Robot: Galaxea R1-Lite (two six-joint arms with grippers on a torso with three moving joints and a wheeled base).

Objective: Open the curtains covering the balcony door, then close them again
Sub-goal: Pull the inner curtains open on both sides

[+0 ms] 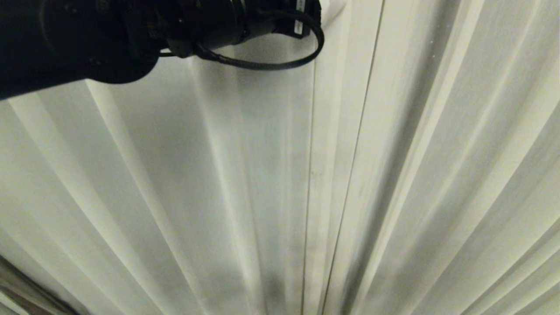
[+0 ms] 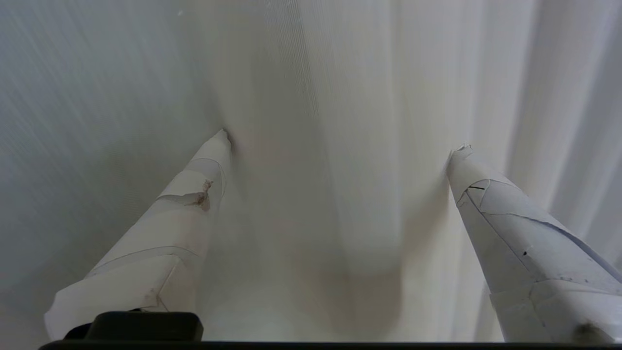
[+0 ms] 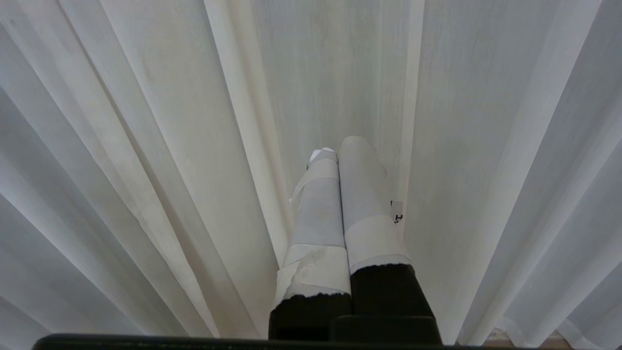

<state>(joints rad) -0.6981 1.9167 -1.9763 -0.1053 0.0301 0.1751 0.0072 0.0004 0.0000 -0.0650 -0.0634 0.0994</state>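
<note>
Left gripper, jaws apart, fingertips pressing cream-white pleated fabric curtains; next: clamp a fold. Right gripper parked, jaws together.

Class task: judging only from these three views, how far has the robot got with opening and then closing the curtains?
Done: nothing visible; the curtains hang drawn together and cover every view, with no door showing. In hand: the left gripper is open, fingertips pressed against a fold it straddles, not yet pinching it. The right gripper is shut and holds nothing. Left: gripping, pulling the panels apart, then drawing them back.
</note>
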